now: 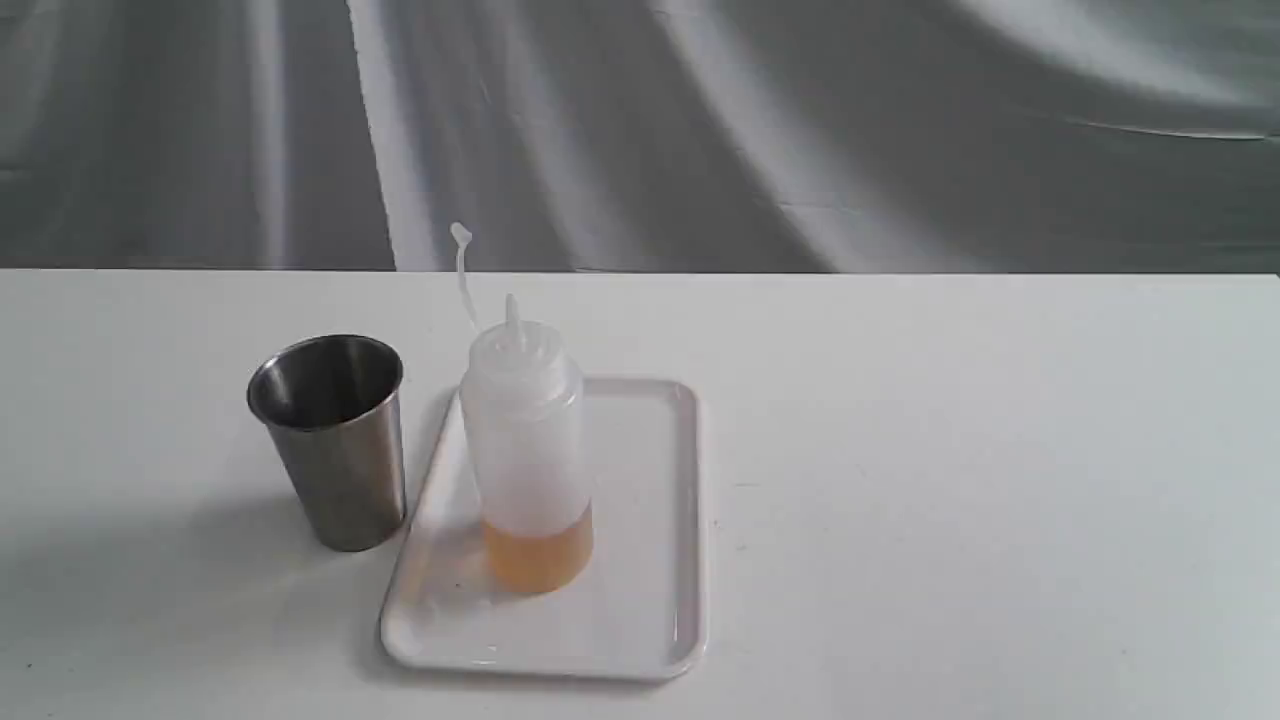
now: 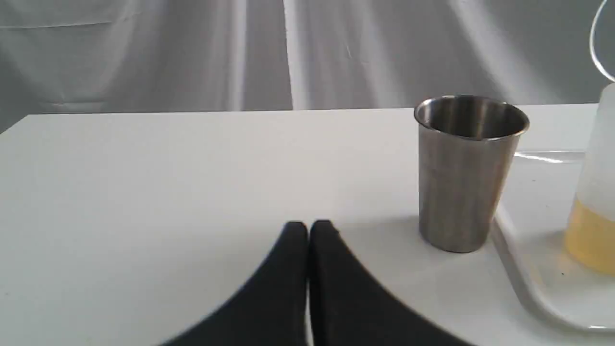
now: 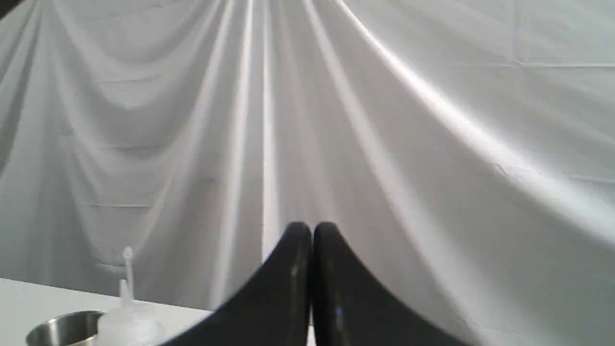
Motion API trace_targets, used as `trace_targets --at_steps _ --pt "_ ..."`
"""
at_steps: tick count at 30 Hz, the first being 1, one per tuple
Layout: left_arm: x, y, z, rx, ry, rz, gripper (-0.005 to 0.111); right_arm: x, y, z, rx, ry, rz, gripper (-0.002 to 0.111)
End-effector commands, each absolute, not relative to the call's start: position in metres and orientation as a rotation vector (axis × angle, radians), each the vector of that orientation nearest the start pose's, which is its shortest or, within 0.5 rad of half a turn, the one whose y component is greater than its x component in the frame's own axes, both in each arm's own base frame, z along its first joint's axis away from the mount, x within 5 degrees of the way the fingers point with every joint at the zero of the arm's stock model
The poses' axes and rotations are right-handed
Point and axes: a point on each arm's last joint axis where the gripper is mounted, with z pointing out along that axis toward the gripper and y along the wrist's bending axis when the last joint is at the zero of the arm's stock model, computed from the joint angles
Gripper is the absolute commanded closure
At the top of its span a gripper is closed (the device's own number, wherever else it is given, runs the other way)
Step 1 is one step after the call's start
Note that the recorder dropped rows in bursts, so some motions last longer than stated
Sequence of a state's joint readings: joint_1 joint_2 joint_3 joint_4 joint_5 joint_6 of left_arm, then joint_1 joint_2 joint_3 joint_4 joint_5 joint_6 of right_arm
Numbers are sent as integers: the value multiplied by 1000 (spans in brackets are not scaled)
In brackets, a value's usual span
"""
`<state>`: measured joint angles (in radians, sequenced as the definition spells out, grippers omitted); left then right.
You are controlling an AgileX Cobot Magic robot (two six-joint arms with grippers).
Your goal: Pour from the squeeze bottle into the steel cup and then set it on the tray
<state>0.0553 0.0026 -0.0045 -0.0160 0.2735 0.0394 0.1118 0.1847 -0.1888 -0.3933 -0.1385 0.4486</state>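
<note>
The squeeze bottle (image 1: 527,450) stands upright on the white tray (image 1: 640,600), a little amber liquid in its bottom and its cap strap sticking up. Just left of the tray, on the table, stands the steel cup (image 1: 333,440), upright. Neither gripper shows in the exterior view. In the left wrist view my left gripper (image 2: 309,226) is shut and holds nothing, low over the table, apart from the steel cup (image 2: 465,173), with the tray (image 2: 523,283) and the bottle (image 2: 593,192) to the right of it. My right gripper (image 3: 311,227) is shut and holds nothing, raised, with the bottle's top (image 3: 126,317) and cup rim (image 3: 62,327) far off.
The white table (image 1: 950,480) spreads wide to the right of the tray and in front of the cup. A grey draped cloth (image 1: 700,130) hangs behind the table's far edge.
</note>
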Motion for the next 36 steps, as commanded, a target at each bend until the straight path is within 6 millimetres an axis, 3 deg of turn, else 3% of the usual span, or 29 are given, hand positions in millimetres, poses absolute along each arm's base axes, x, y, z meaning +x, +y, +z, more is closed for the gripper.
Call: trace_targets --at_steps 1,15,32,36 --pt "55 2 189 -20 1750 46 107 66 7 270 -23 1407 126 108" --pt "55 2 189 -22 1750 44 107 68 -5 237 9 1681 -67 108" --pt "55 2 189 -20 1750 46 107 67 1 197 -64 1703 -27 108" --pt "55 2 189 -22 1750 44 107 62 2 199 -43 1667 -3 108"
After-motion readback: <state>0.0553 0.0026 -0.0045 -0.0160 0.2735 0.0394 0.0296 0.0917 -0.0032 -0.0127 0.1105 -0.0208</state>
